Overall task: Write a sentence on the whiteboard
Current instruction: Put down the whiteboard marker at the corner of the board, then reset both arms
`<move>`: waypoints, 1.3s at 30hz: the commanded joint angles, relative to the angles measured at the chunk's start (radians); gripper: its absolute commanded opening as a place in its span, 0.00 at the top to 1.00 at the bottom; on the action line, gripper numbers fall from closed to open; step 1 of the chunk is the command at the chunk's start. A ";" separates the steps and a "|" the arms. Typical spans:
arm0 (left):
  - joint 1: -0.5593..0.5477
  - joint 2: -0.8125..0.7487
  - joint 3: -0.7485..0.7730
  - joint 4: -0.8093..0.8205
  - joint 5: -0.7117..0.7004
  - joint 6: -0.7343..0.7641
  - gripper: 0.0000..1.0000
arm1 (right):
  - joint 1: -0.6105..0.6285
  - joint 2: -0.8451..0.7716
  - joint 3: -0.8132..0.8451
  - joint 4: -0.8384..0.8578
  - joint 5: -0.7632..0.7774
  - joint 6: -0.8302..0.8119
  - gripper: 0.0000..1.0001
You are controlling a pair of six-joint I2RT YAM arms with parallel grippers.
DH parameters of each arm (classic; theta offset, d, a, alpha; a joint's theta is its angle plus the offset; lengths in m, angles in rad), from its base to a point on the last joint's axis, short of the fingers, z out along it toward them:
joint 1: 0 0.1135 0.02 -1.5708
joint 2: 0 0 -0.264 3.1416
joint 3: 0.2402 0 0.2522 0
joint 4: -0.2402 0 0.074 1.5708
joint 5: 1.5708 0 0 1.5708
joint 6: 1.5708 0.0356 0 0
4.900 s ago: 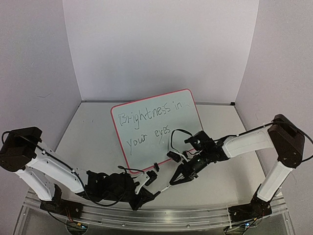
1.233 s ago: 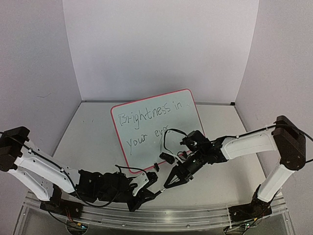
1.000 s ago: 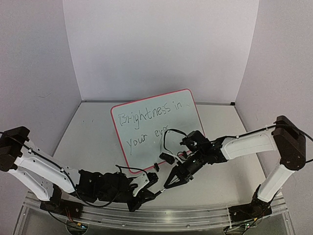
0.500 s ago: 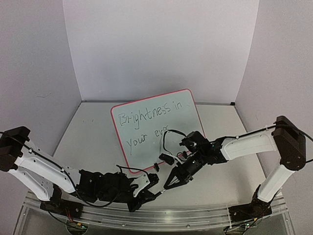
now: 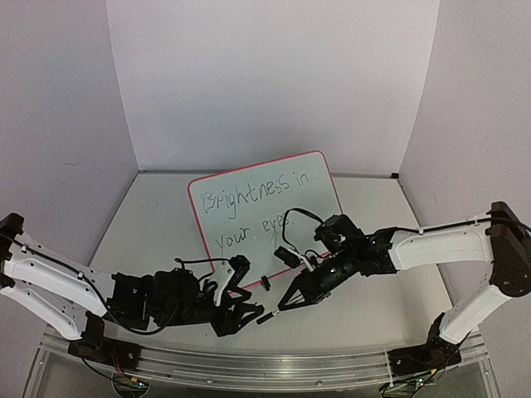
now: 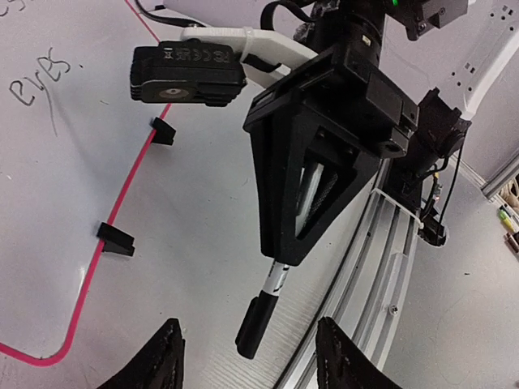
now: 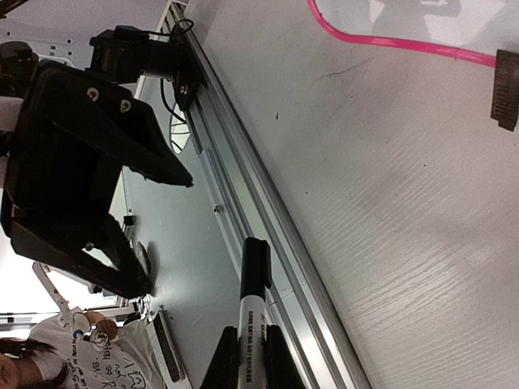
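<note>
Whiteboard [image 5: 241,217] lies flat mid-table, with the sentence [image 5: 253,195] in two lines across it.
Just near of its front edge, the right gripper [image 5: 284,303] pinches a black-capped marker [image 6: 263,312]. The cap points left at the left gripper [image 6: 253,363], whose fingers stand spread apart around nothing.

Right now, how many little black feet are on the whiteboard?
2: one foot near the whiteboard's rounded corner, the other foot farther along the same pink edge. More may be hidden.

A robot lab: white backdrop panels [image 5: 274,83] around a table [image 5: 158,224] with aluminium rail [image 5: 290,369].
</note>
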 commanded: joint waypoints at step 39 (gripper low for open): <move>0.835 -0.302 -0.146 -0.488 0.190 -0.257 0.24 | -0.380 -0.147 -0.046 -0.045 0.753 -0.114 0.02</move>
